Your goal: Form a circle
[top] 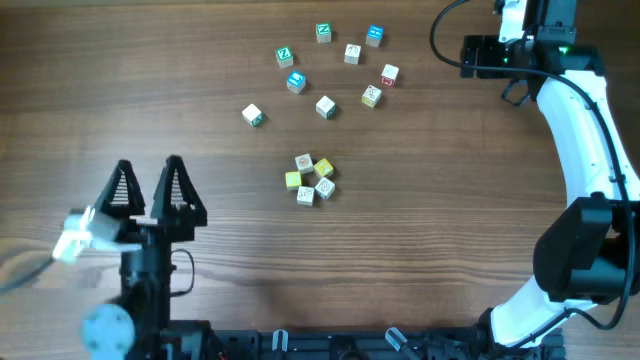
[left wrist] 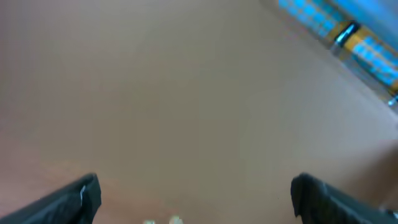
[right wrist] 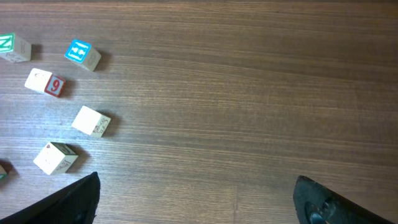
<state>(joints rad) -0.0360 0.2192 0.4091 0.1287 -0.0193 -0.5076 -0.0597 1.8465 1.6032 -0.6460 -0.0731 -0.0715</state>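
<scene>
**Circle of cubes sits mid-worktop, both end effectors spread and apart from it**

The circle [top: 312,179] is a tight cluster of five small cubes with cream and yellow faces, touching one another. It lies near the middle of the wooden worktop [top: 450,200] in the overhead view.

The left end effector [top: 150,190] is to the left of the circle, at about the same depth on the worktop and well apart from it. Its two dark fingers [top: 178,188] are spread wide with nothing between them. The left wrist view is blurred and shows only brown surface between the two fingertips.

The right end effector [right wrist: 196,202] is well apart from the circle, off towards the far right corner of the worktop. In its wrist view the fingers stand wide apart over bare wood and hold nothing. The circle does not show in that view.

Loose cubes lie scattered beyond the circle, between it and the far edge. Among them are a green-faced cube [top: 284,55], a blue-faced cube [top: 295,81], a plain white cube [top: 325,106] and a cube with a red face [top: 389,75]. A single white cube [top: 252,115] lies apart, up and to the left of the circle. None of these touches the circle.
</scene>
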